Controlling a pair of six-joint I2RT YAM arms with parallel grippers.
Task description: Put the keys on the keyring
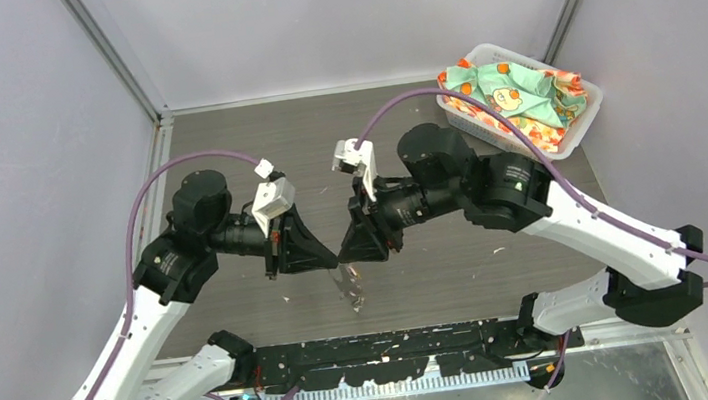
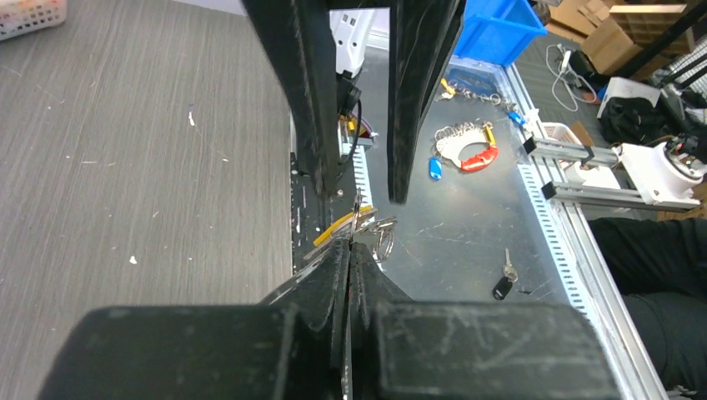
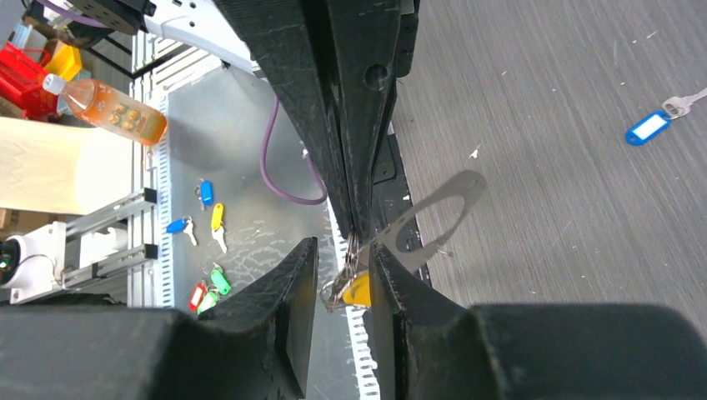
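Left gripper pinched shut on keyring, lifted, likely so the loop hangs free.
Right gripper parted, straddling grey-and-yellow clip, probably lining it up for threading. Thin bright wire; flat plastic head. Blue key lies flat on the grey woodgrain table, well apart.

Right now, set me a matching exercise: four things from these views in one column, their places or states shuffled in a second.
1. left claw
2. right claw
3. blue-headed key
4. white basket

A. lying flat on the tabletop
B. fingers apart
C. far right corner, holding cloth
D. pinched shut on the keyring

Pairs: 1-D, 2-B, 3-A, 4-C.
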